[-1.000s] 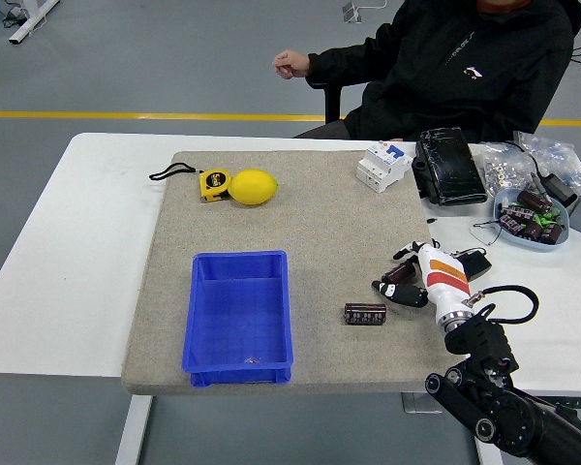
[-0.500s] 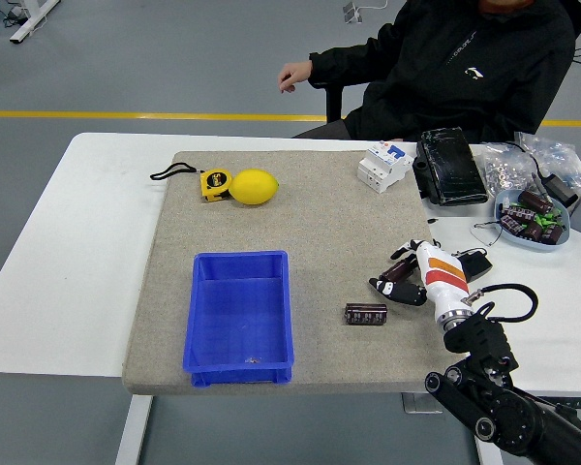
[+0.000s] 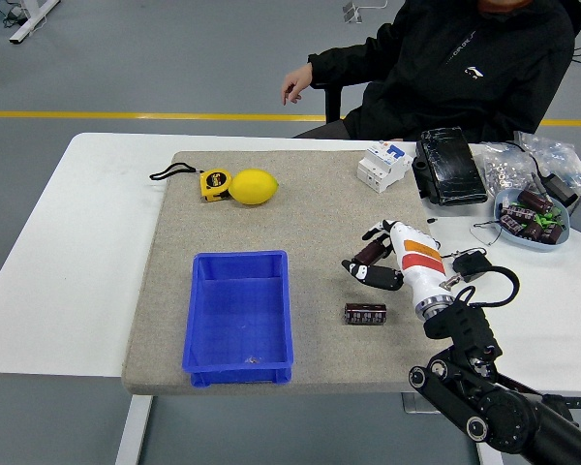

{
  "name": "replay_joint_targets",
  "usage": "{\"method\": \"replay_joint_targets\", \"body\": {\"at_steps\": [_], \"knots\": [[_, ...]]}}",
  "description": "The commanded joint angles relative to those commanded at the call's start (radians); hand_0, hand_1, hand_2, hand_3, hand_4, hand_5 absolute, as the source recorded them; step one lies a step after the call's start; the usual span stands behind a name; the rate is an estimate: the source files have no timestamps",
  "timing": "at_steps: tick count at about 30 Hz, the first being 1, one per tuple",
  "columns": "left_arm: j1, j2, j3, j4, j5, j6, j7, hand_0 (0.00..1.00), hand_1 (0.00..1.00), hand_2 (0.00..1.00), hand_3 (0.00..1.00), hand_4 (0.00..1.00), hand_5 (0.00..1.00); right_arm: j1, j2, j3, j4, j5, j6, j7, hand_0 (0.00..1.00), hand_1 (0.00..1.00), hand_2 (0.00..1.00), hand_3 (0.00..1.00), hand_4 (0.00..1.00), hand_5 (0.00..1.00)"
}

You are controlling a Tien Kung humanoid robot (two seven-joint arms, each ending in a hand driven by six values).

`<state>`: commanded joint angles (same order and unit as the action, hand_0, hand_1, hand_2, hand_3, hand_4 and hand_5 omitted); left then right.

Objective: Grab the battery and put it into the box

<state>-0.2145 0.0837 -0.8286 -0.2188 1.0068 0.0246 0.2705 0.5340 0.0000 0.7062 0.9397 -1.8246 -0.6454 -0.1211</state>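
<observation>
One robot hand (image 3: pixel 373 268) hovering with a dark cylinder between its fingers, just above a battery (image 3: pixel 365 313) lying on its side on the desk mat (image 3: pixel 320 208), right of the blue box (image 3: pixel 240 315). Probably rigid, smooth, prone to rolling; gripping across its middle looking safest.

Glossy blue plastic box (image 3: pixel 239 317), rough felt mat (image 3: pixel 300 218)

Person (image 3: pixel 445 68): cut off by top edge, head unseen. Right arm (image 3: pixel 494 407): cut off at lower right corner. Bowl (image 3: pixel 508 205) contents: dark cylinders like the one on the mat. Clear bags (image 3: pixel 542 160): contents indistinct. Small item in blue box (image 3: pixel 240 310): unidentifiable.
</observation>
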Motion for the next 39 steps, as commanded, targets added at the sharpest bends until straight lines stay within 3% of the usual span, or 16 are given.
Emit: {"method": "replay_joint_targets", "body": {"at_steps": [8,10,11,16,17,19,22,23,29,39], "knots": [[-0.005,0.001,-0.005,0.000,0.008,0.000,0.001,0.726,0.690,0.653,0.585,0.631,0.545,0.030,0.000,-0.111,0.157,-0.005,0.000,-0.028,0.161,0.369,0.449,0.512,0.917,0.275],[-0.006,0.002,-0.009,0.001,0.011,0.000,0.001,0.726,0.690,0.653,0.585,0.631,0.545,0.042,0.000,-0.143,0.175,0.008,0.000,-0.038,0.161,0.369,0.449,0.512,0.917,0.275],[-0.006,0.002,-0.009,0.001,0.012,0.000,0.001,0.726,0.689,0.653,0.585,0.631,0.546,0.048,0.000,-0.158,0.179,0.015,0.000,-0.043,0.234,0.401,0.458,0.524,0.933,0.284],[-0.007,0.003,-0.012,0.000,0.018,0.001,0.002,0.726,0.689,0.653,0.585,0.631,0.546,0.081,0.000,-0.219,0.165,0.010,0.000,-0.097,0.234,0.401,0.458,0.524,0.933,0.284],[-0.008,0.003,-0.012,0.000,0.019,0.001,0.003,0.726,0.689,0.653,0.585,0.631,0.546,0.084,0.000,-0.226,0.162,0.009,0.000,-0.104,0.379,0.525,0.575,0.683,0.998,0.383],[-0.009,0.004,-0.012,0.000,0.019,0.001,0.003,0.726,0.689,0.653,0.585,0.631,0.546,0.089,0.000,-0.241,0.161,-0.008,0.000,-0.120,0.379,0.525,0.575,0.683,0.998,0.383],[-0.009,0.005,-0.019,0.001,0.023,0.002,0.003,0.726,0.689,0.653,0.585,0.631,0.546,0.095,0.000,-0.260,0.162,-0.027,0.051,-0.140,0.379,0.525,0.575,0.683,0.998,0.383],[-0.009,0.005,-0.019,0.001,0.024,0.002,0.003,0.727,0.689,0.653,0.585,0.633,0.548,0.095,0.000,-0.263,0.162,-0.030,0.057,-0.140,0.610,0.663,0.730,0.838,0.998,0.500],[-0.008,0.007,-0.032,0.001,0.038,0.002,0.007,0.727,0.686,0.653,0.585,0.631,0.546,0.103,0.000,-0.300,0.178,-0.024,0.060,-0.133,0.583,0.645,0.714,0.822,0.998,0.500],[-0.008,0.010,-0.044,0.000,0.052,0.000,0.013,0.728,0.686,0.653,0.585,0.632,0.547,0.118,0.000,-0.318,0.193,-0.031,0.021,-0.118,0.557,0.633,0.706,0.811,0.998,0.496]]}}
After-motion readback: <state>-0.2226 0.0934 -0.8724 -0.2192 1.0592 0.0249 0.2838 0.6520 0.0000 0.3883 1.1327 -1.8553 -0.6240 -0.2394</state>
